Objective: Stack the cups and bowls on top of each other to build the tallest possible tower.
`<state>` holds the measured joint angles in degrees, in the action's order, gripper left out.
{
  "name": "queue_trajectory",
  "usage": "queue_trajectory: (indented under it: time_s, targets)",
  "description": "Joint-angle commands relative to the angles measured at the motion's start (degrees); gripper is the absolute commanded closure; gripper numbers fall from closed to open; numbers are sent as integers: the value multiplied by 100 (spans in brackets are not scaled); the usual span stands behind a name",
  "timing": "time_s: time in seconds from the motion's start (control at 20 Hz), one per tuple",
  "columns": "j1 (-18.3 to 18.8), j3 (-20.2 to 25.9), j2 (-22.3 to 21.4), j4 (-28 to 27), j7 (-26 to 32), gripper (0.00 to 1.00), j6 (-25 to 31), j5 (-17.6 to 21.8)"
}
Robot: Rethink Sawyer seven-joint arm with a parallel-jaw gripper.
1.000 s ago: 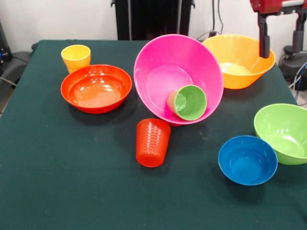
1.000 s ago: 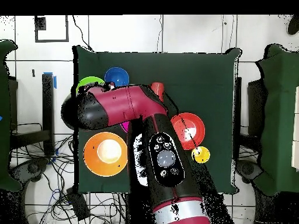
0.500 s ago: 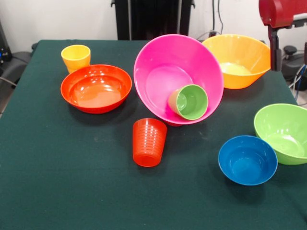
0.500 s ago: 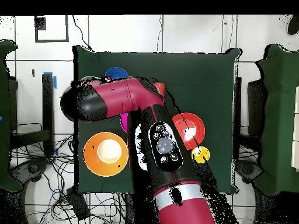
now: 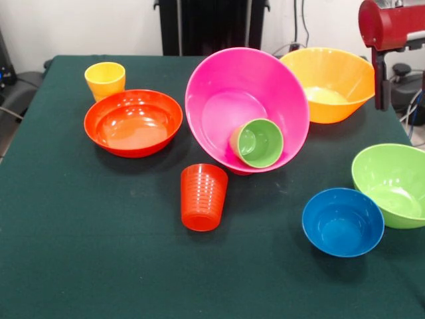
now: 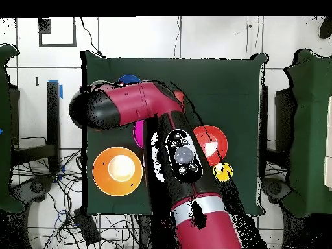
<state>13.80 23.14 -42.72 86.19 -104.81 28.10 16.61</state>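
Pink glossy plastic bowl (image 5: 247, 106), the largest, leans tipped on its side with the light green plastic tumbler (image 5: 257, 142) lodged inside, so no real tower stands. Ribbed orange-red cup (image 5: 202, 197) lies on its side nearby. Gripper (image 5: 381, 80) state: open.

Table (image 5: 80, 259), dark green cloth cover. Directly on it: yellow cup (image 5: 105, 80) upright at far left; red-orange bowl (image 5: 133, 122) just in front of it, upright; pink bowl (image 5: 246, 109) at centre, tipped on side, opening toward camera, green cup (image 5: 257, 142) lying inside; orange cup (image 5: 202, 197) lying on its side in front of pink bowl; yellow-orange bowl (image 5: 330, 83) behind pink bowl, right; lime bowl (image 5: 394, 185) at right edge; blue bowl (image 5: 342, 221) just beside it, nearer camera.
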Motion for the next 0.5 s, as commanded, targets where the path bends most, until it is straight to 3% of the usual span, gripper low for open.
queue_trajectory:
  time_s: [0.05,0.5]
  targets:
    - [22,130,224,-490,1205,0,783,776]
    - [247,287,531,-824,1404,0,790,1063]
